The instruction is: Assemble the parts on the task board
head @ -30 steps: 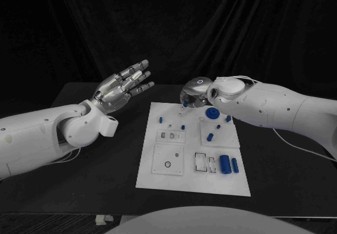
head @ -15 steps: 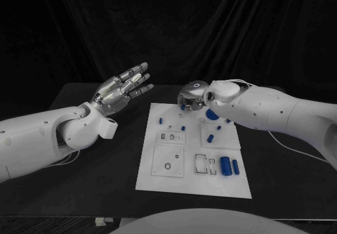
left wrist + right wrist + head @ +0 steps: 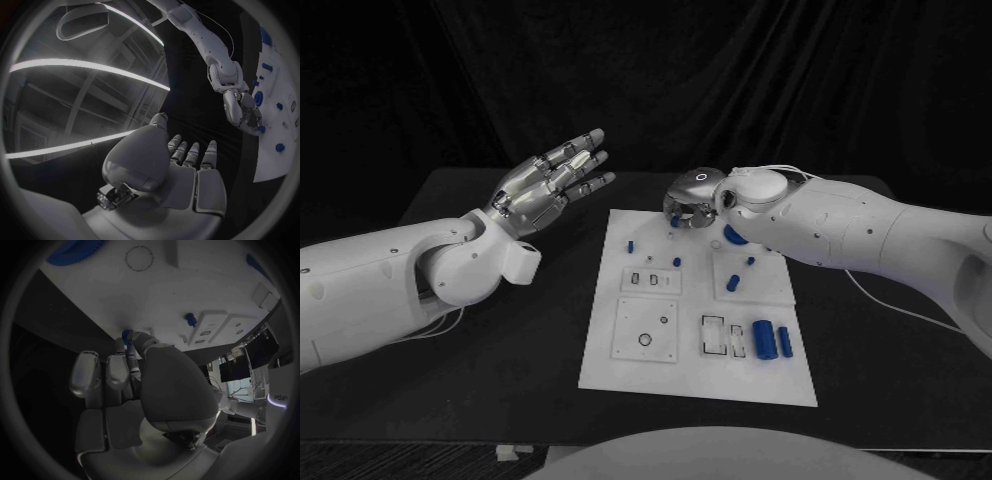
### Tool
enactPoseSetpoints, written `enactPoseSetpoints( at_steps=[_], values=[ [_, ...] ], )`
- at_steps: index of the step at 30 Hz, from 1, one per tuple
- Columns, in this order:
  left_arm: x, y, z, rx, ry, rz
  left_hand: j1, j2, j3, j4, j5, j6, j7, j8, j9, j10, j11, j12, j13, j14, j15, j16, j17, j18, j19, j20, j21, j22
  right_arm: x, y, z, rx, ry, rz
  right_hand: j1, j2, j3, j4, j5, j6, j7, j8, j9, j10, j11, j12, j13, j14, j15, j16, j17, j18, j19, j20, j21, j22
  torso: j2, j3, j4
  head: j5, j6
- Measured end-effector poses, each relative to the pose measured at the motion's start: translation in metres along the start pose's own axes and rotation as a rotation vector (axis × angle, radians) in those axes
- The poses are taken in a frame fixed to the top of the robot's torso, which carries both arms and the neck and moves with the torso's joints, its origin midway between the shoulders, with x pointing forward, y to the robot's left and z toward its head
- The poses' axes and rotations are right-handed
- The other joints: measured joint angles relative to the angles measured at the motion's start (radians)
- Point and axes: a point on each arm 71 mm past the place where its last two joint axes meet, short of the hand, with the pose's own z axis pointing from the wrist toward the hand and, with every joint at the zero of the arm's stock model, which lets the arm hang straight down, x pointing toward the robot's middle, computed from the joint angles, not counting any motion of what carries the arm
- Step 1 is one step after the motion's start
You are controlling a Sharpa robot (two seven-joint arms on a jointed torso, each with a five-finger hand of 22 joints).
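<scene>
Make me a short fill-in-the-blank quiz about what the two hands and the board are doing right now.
1. The left hand is raised beside the board with its fingers ____.
2. The right hand reaches down at the board's ____ edge.
3. The parts on the board are coloured ____.

Missing words: spread; far; blue

My head camera looking down on the task board (image 3: 697,310), my wrist cameras close behind each hand, all sharing the board's far end
</scene>
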Motion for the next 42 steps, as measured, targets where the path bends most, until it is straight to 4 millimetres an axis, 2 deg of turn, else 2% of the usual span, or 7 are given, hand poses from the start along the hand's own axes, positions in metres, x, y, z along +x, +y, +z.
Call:
enactPoseSetpoints(
  at_steps=[5,14,18,22,24,34,42],
  values=[
    [0.000,0.000,0.000,-0.001,0.001,0.000,0.000,0.000,0.000,0.000,0.000,0.000,0.000,0.004,0.000,0.000,0.000,0.000,0.000,0.000,0.000,0.000,0.000,0.000,0.000,0.000,0.000,0.000,0.002,0.000,0.000,0.006,0.008,0.002,-0.011,-0.011,0.003,-0.003,-0.004,-0.024,-0.013,-0.020,0.000,-0.035,0.012,-0.025,-0.001,-0.013,0.013,-0.008,-0.017,0.000,-0.016,0.011,-0.015,-0.011,0.000,0.0000,0.0003,0.001,-0.002],
    [-0.001,0.000,0.000,-0.002,0.000,0.000,0.000,0.000,0.003,-0.003,0.001,0.004,0.004,0.004,0.000,0.000,0.000,0.000,0.000,0.000,0.000,0.000,0.000,0.000,0.000,0.000,0.000,0.000,0.004,-0.003,-0.004,0.020,0.016,0.006,-0.037,-0.026,-0.020,-0.029,-0.108,-0.228,-0.101,-0.140,-0.069,-0.208,0.039,-0.102,0.006,-0.086,0.040,-0.054,-0.104,0.000,-0.087,0.036,-0.086,-0.068,0.001,-0.0003,0.0003,0.001,0.001],
    [-0.002,0.000,-0.001,-0.002,-0.002,0.000,0.000,0.000,0.003,-0.003,0.004,0.004,0.004,0.004,0.001,0.000,0.000,0.000,0.000,0.000,0.000,0.000,0.001,0.000,0.000,0.000,0.000,0.000,0.005,-0.006,-0.008,0.025,0.011,0.008,-0.036,-0.026,-0.078,-0.026,-0.147,-0.309,-0.124,-0.145,-0.115,-0.273,0.045,-0.105,0.022,-0.110,0.046,-0.072,-0.135,0.000,-0.108,0.045,-0.117,-0.087,0.001,-0.0004,-0.0012,0.000,0.004],
    [-0.002,-0.001,-0.002,-0.002,-0.004,0.001,0.000,0.000,0.003,-0.003,0.004,0.004,0.004,0.004,0.001,0.000,0.000,0.000,0.000,0.000,0.000,0.000,0.000,0.000,0.000,0.000,0.000,0.000,0.005,-0.010,-0.014,0.031,-0.007,0.008,-0.026,-0.015,-0.148,0.008,-0.186,-0.395,-0.137,-0.149,-0.169,-0.327,0.045,-0.109,0.031,-0.138,0.049,-0.095,-0.179,0.000,-0.131,0.048,-0.154,-0.111,-0.001,-0.0003,-0.0030,0.000,0.007],
    [-0.003,-0.001,-0.003,-0.003,-0.005,0.002,0.000,0.000,0.003,-0.003,0.004,0.007,0.007,0.004,0.001,0.003,0.003,0.000,0.000,0.000,0.000,0.000,0.000,0.000,0.000,0.000,0.000,0.000,0.004,-0.012,-0.017,0.032,-0.021,0.007,-0.024,-0.014,-0.165,0.024,-0.197,-0.398,-0.137,-0.149,-0.176,-0.329,0.046,-0.109,0.034,-0.140,0.050,-0.100,-0.192,0.015,-0.133,0.047,-0.162,-0.116,-0.002,-0.0003,-0.0037,0.002,0.009],
    [-0.006,-0.002,-0.006,-0.003,-0.013,0.005,0.000,0.000,0.005,-0.005,0.004,0.007,0.007,0.004,0.001,0.003,0.003,0.000,0.000,0.000,0.000,0.000,0.000,0.000,0.000,0.000,0.000,0.000,-0.017,-0.033,-0.052,0.036,-0.129,-0.009,-0.002,0.000,-0.189,0.076,-0.236,-0.254,-0.106,-0.109,-0.166,-0.297,0.037,-0.064,0.057,-0.176,0.044,-0.155,-0.272,0.016,-0.160,0.045,-0.223,-0.153,-0.005,-0.0009,-0.0061,0.004,0.012],
    [-0.006,-0.002,-0.007,-0.004,-0.015,0.005,0.000,0.000,0.005,-0.005,0.004,0.007,0.007,0.004,0.001,0.003,0.003,0.000,0.000,0.000,0.000,0.000,0.000,0.000,0.000,0.000,0.000,0.000,-0.013,-0.043,-0.083,0.038,-0.157,0.001,-0.039,0.034,-0.209,0.105,-0.297,-0.185,-0.064,-0.087,-0.180,-0.186,0.030,0.005,0.076,-0.085,0.034,-0.090,-0.150,0.016,-0.068,0.035,-0.143,-0.057,-0.006,-0.0026,-0.0080,0.009,0.008]
  ],
)
